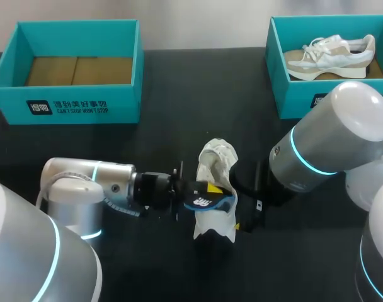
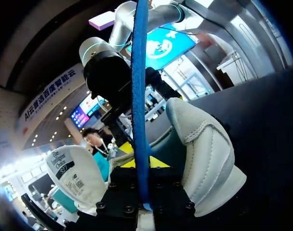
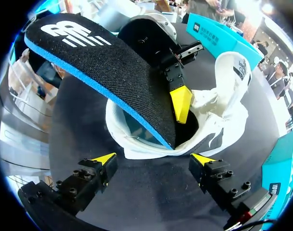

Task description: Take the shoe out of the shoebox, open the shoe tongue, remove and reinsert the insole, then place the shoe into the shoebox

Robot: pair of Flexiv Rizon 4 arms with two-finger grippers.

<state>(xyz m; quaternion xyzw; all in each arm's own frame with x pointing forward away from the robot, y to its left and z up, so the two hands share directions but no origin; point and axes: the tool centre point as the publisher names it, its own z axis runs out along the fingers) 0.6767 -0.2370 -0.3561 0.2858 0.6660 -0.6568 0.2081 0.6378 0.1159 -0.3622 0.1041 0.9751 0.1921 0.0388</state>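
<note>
Pinching the blue-edged insole (image 3: 113,72) in the clenched left gripper (image 1: 210,189), one end down inside the white sneaker (image 1: 218,217) on the table (image 1: 147,145) between both arms, right gripper (image 3: 153,161) splayed open just beside, probably waiting to steady it.

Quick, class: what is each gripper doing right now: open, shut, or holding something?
Left gripper: shut on the black insole with a blue edge.
Right gripper: open, holding nothing.

Wide black table (image 1: 179,88), matte dark top, soft even light across it
</note>
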